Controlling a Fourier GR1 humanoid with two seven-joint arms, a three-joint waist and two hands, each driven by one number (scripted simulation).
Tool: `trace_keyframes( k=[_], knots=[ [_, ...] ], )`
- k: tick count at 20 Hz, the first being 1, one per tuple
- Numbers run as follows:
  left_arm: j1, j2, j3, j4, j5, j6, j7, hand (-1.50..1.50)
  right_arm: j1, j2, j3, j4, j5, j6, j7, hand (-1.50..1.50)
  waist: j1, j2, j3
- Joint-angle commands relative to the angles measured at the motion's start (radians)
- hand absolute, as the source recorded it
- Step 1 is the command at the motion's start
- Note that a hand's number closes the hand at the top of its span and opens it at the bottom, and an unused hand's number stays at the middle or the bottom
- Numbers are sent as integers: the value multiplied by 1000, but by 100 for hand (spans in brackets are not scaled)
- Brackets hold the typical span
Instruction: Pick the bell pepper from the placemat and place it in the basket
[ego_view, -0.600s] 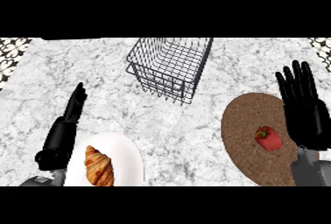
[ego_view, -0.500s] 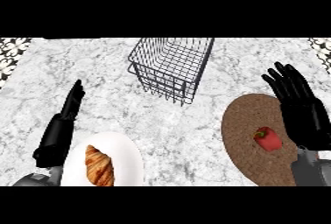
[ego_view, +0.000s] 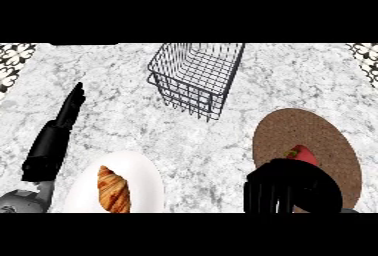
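Observation:
The red bell pepper (ego_view: 303, 154) lies on the round brown placemat (ego_view: 295, 130) at the right. My right hand (ego_view: 291, 187) hangs over the mat's near part, just on the near side of the pepper, and hides its lower edge. Its fingers point down, uncurled, and nothing is held in them. The black wire basket (ego_view: 196, 75) stands at the back centre, tilted, well apart from the pepper. Resting at the left, my left hand (ego_view: 63, 120) is open with its fingers up.
A white plate (ego_view: 144, 175) with a croissant (ego_view: 114, 189) sits at the near left, beside my left forearm. Bare marble counter (ego_view: 207, 145) lies between the plate, the basket and the placemat.
My right hand has swung from the mat's right side, fingers up, down over the mat's near part beside the pepper. The pepper and basket have stayed put; my left hand has drifted a little to the left.

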Motion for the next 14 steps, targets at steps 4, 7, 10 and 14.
trace_keyframes(
  k=[4, 7, 10, 14],
  knots=[
    [22, 47, 84, 48, 69, -68, -29, 0, 265, -168, -147, -322, 210, 111, -197, -150, -61, -9, -7],
    [6, 82, 110, 37, 74, -82, -15, 0, 176, -225, -382, -330, 290, 31, -194, -150, -62, -11, -7],
    [29, 71, 108, 43, 80, -92, -45, 0, 137, -299, -511, -353, 420, -9, -161, -150, -41, -5, -9],
    [3, 86, 115, 39, 96, -117, -15, 0, 63, -502, -664, -387, 545, 91, -172, -150, -29, -4, -8]
  ],
)
